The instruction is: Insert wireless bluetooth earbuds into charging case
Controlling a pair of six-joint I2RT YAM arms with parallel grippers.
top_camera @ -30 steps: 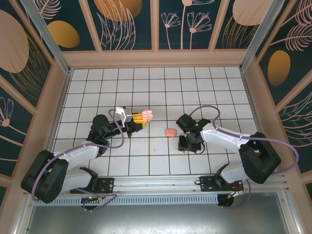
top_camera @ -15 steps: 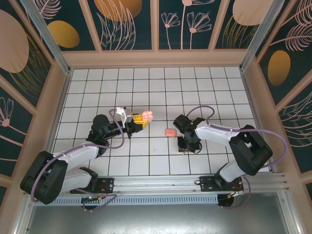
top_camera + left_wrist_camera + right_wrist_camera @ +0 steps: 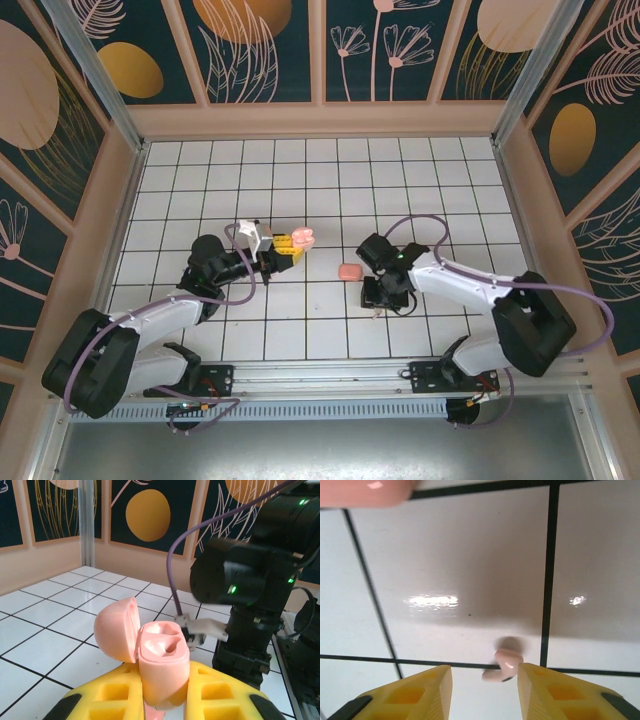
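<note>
My left gripper (image 3: 162, 697) is shut on the pale-pink charging case (image 3: 162, 665) and holds it upright. The case's lid (image 3: 117, 632) is hinged open to the left and both wells look hollow. From above, the case (image 3: 302, 238) sits at the tip of the left gripper (image 3: 285, 247), left of centre. My right gripper (image 3: 378, 300) points down at the floor, open. One tiny pink earbud (image 3: 502, 665) lies blurred on the tile against the inner tip of the right-hand finger (image 3: 535, 690). A wide gap separates it from the other finger, around the right gripper's (image 3: 484, 671) midpoint.
A larger pink rounded piece (image 3: 349, 271) lies on the tiles between the two grippers, and its edge shows at the top left of the right wrist view (image 3: 365, 491). The right arm's black housing (image 3: 250, 580) stands close behind the case. Walls ring the tiled floor (image 3: 320, 180).
The right arm's elbow swung left, then back right, while its gripper stayed over the same tile. The left gripper and case have not moved.
</note>
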